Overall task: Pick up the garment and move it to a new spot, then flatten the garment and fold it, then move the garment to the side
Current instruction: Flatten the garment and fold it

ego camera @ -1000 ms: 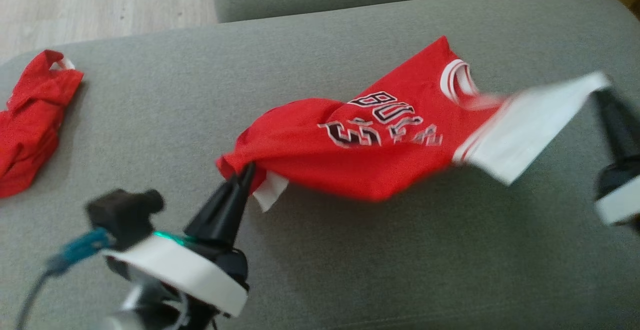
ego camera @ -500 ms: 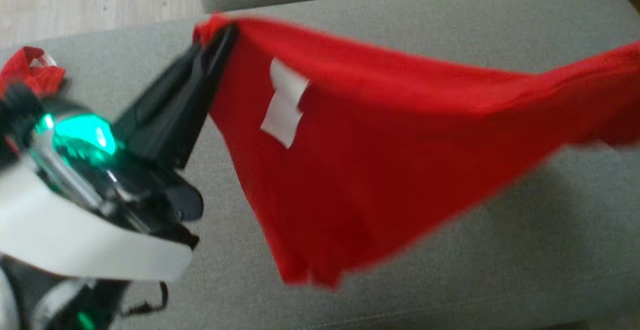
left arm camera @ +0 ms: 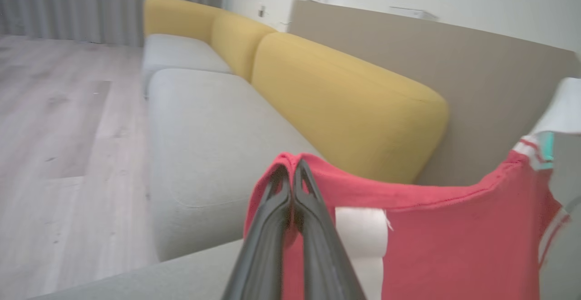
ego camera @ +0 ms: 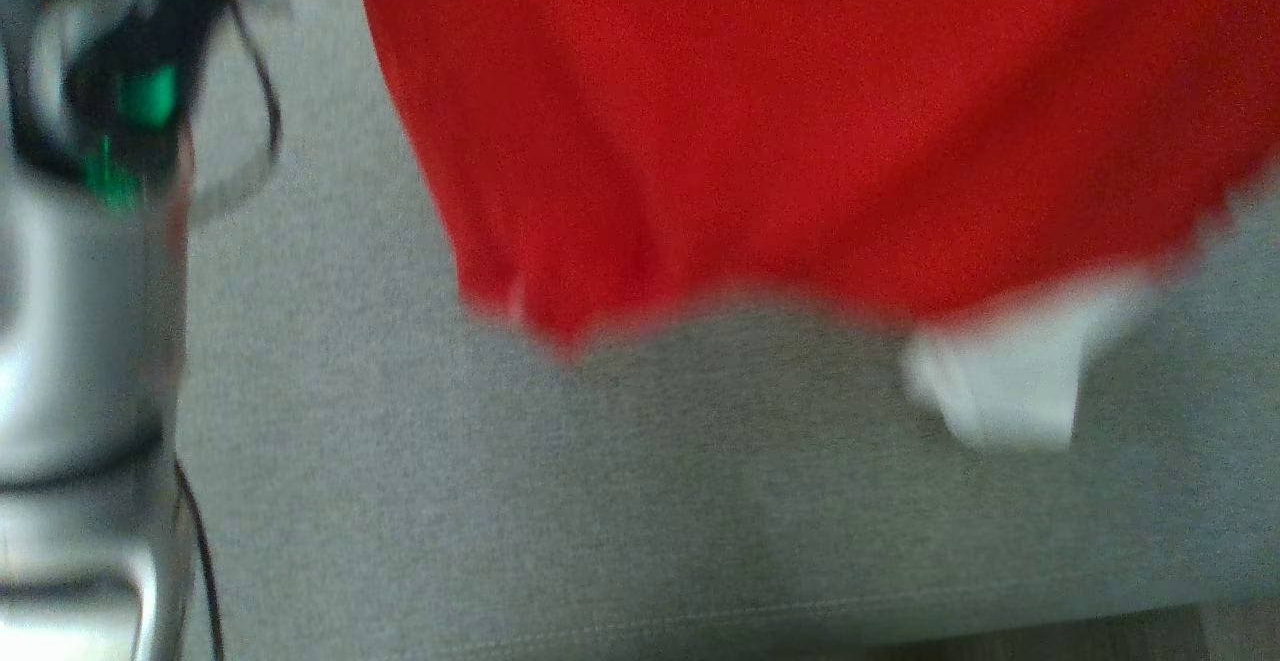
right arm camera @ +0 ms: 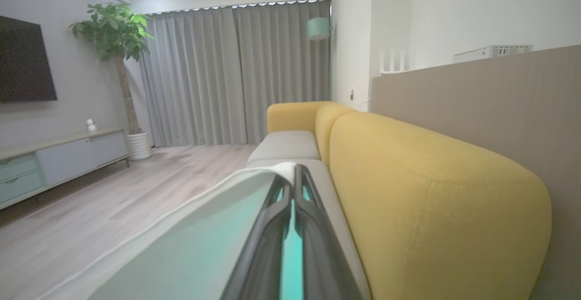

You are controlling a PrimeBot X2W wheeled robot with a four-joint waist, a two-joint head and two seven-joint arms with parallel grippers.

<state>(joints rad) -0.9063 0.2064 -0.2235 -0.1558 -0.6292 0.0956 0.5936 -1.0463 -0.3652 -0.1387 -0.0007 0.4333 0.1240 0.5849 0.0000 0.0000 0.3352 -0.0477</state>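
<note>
The pale silver left forearm, carrying a green indicator light, stands above the left end of the grey fabric sofa seat. The left gripper is closed: its two long dark fingers are pressed together on the top hem of the red jersey garment and clamp it. A white rectangular label hangs from that hem just beside the fingers.

The garment is raised above the sofa seat and hangs as a spread sheet between the two grippers. The head view is blurred, so it cannot be determined whether the lower edge touches the sofa seat. A white fabric panel protrudes below the lower edge, over the right part of the sofa seat.

The right gripper is also closed, its fingers together on a white edge of the garment, held high over the sofa seat. Rounded yellow back cushions rise along the far side of the sofa seat.
</note>
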